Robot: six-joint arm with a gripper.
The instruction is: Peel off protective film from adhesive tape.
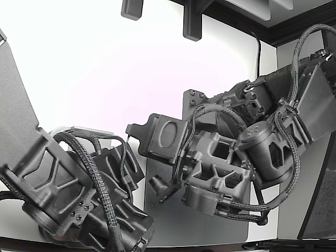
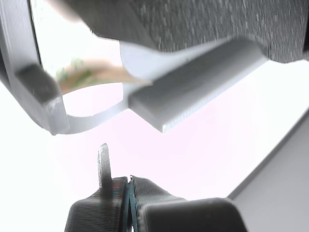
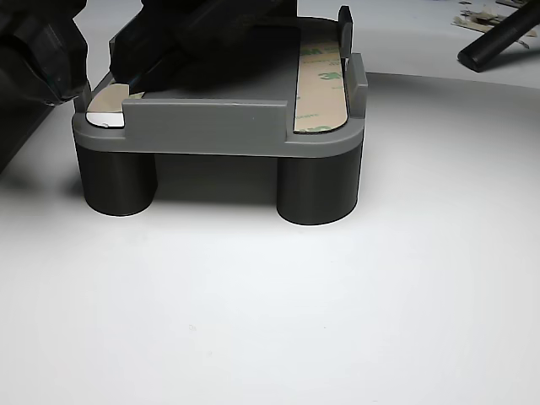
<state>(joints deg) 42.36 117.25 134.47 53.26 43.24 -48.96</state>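
We see our dark gripper (image 2: 116,186) pressed together, holding a thin flat part, near the grey plastic holder (image 3: 211,126) with its tan tape strip (image 3: 321,84).

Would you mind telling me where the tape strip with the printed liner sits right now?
In the other view, the tape strip lies flat along the right side of the grey fixture, just inside its right wall and above the right-hand leg.

Legible markings: repeated green "3M" logos on the tan liner strip (image 3: 321,80) lying in the grey fixture (image 3: 211,126). No other readable text in any view.
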